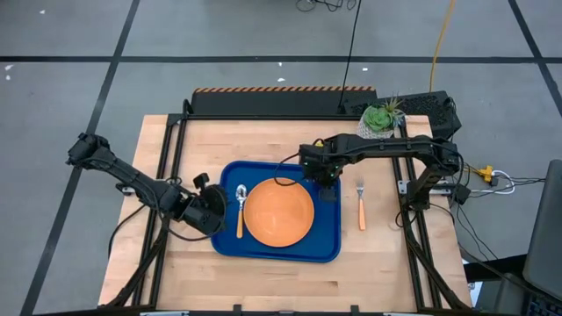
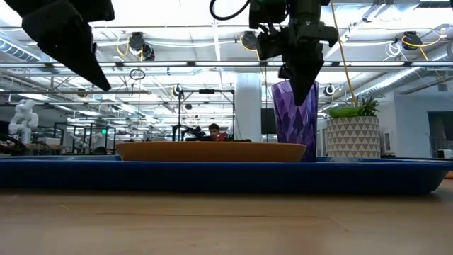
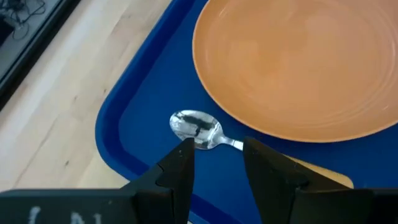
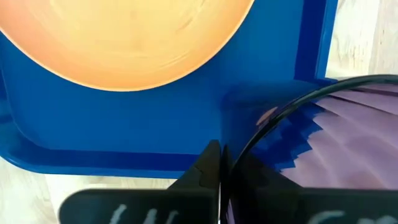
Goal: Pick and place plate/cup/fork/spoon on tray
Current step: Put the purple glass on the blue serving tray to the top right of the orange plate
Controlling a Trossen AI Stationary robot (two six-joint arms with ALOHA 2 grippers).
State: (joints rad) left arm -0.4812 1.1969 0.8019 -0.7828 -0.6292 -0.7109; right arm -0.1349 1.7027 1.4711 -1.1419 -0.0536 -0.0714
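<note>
Right pincer (image 1: 327, 186) pinched on cup (image 2: 294, 120) rim, cup standing on tray (image 1: 329, 244) by plate (image 1: 278, 212); left pincer (image 3: 214, 163) parted, empty, over spoon (image 1: 241, 209) on tray; fork (image 1: 361, 205) on worktop (image 1: 395, 272) beside tray

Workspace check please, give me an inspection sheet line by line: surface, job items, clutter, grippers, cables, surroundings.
Surface: wooden table, with the blue tray on it.
Job items: plate and spoon lie on the tray; cup stands on the tray's far right corner; fork lies on the table, right of the tray.
Clutter: potted plant at the far right corner.
Grippers: left gripper open, above the spoon; right gripper shut on the cup's rim.
Cables: black one and yellow one on the floor beyond the table.
Surroundings: grey floor; a person far behind.
</note>
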